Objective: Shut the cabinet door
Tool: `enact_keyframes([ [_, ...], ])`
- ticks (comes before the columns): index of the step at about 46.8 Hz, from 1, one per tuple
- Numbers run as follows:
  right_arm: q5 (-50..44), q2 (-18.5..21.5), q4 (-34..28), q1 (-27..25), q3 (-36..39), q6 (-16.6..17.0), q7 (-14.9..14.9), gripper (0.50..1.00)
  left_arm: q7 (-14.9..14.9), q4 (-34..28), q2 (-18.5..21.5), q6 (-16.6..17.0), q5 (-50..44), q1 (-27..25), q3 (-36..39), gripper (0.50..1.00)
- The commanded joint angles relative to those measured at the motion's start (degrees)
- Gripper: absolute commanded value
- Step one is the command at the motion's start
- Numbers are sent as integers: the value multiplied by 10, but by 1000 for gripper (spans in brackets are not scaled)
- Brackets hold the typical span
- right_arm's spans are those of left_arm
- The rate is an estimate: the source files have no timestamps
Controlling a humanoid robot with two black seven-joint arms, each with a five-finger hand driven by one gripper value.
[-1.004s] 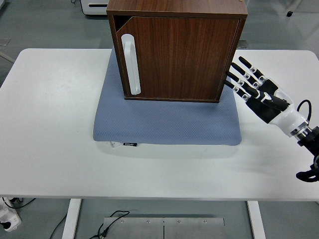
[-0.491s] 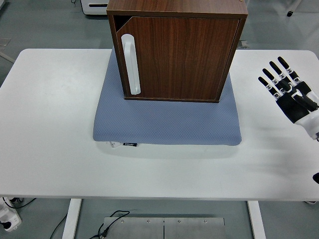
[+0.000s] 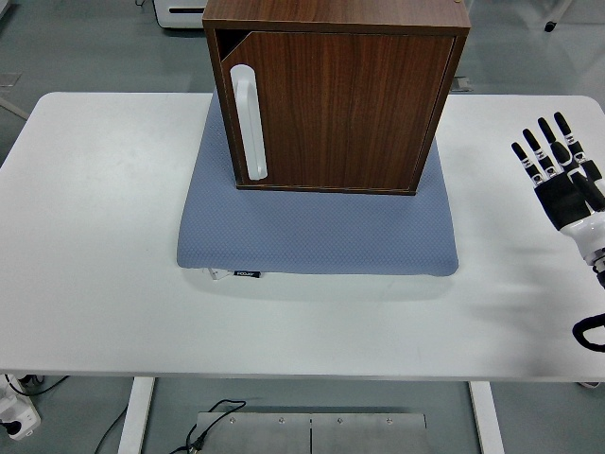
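Door (image 3: 340, 109) looks shut.
The right hand (image 3: 560, 175) sits far right over the counter (image 3: 95, 236), fingers spread, holding nothing.

I saw the dark walnut cabinet (image 3: 336, 95) standing upright at the table's far middle, its door (image 3: 331, 109) shut, flush at the white-handled (image 3: 249, 123) left edge
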Motion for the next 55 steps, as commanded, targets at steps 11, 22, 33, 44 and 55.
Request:
enact_keyframes([
  [11,0,42,-48,29,-1,-13,4,1000,0,0,0,0,0,0,0,1000],
  [22,0,66,-86,54,0,-13,8,1000,0,0,0,0,0,0,0,1000],
  [33,0,85,-87,55,-1,-13,11,1000,0,0,0,0,0,0,0,1000],
  [44,0,90,-87,54,-1,-12,11,1000,0,0,0,0,0,0,0,1000],
  [55,0,96,-87,51,-1,-12,12,1000,0,0,0,0,0,0,0,1000],
])
